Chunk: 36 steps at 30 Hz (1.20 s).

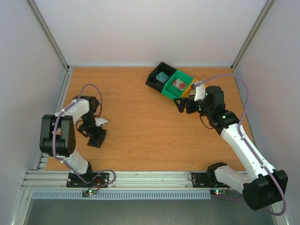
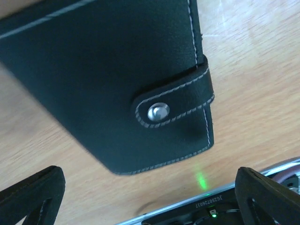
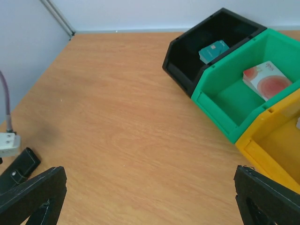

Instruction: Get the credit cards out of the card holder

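1. Bolted nearest the lens, the left arm base [image 1: 89, 179] and right arm base [image 1: 220, 176] sit at the desk [image 1: 136, 122] edge. The left claw [image 1: 91, 131] hangs wide over the black card holder [image 1: 98, 139], which lies just beneath it. The right claw [image 1: 178, 104], wide and holding nothing, is just short of the trays.
2. Spread fingers [image 2: 33, 197] of the left claw [image 2: 147, 172] frame the left wrist view. The card holder [image 2: 108, 79] lies closed on the desk [image 2: 253, 70] just ahead of them, its snap tab [image 2: 173, 105] fastened. No finger touches it.
3. From the right wrist, the right claw [image 3: 150, 176] gapes wide and holds nothing.
   - Ahead and to its right, the black tray [image 3: 187, 51] holds a teal card [image 3: 213, 50].
   - The green tray [image 3: 220, 98] holds a pink card [image 3: 267, 79].
   - The yellow tray [image 3: 272, 150] is nearest the right finger.
   - The card holder [image 3: 21, 166] lies well off to its left.
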{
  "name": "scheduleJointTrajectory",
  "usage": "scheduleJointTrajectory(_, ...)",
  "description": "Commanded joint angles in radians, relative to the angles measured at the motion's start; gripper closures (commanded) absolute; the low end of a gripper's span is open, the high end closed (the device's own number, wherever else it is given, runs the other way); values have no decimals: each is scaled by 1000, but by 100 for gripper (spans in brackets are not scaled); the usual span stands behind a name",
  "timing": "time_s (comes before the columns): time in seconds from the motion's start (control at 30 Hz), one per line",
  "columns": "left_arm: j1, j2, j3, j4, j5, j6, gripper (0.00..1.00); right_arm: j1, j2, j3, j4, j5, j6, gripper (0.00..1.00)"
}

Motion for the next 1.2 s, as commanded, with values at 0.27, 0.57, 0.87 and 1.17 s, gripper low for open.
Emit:
scheduleJointTrajectory(0.27, -98, 195, -52, 218, -157, -59, 1, 53, 32, 32, -39, 96, 0, 2)
scheduleJointTrajectory(0.57, -114, 161, -27, 267, -9, -59, 13, 65, 40, 41, -40, 92, 21, 1)
scheduleJointTrajectory(0.87, -128, 98, -23, 386, 214, -24, 42, 168, 97, 35, -27, 44, 152, 3)
scheduleJointTrajectory(1.17, -166, -7, -9, 486, 412, -54, 47, 348, 398, 96, 125, -97, 468, 7)
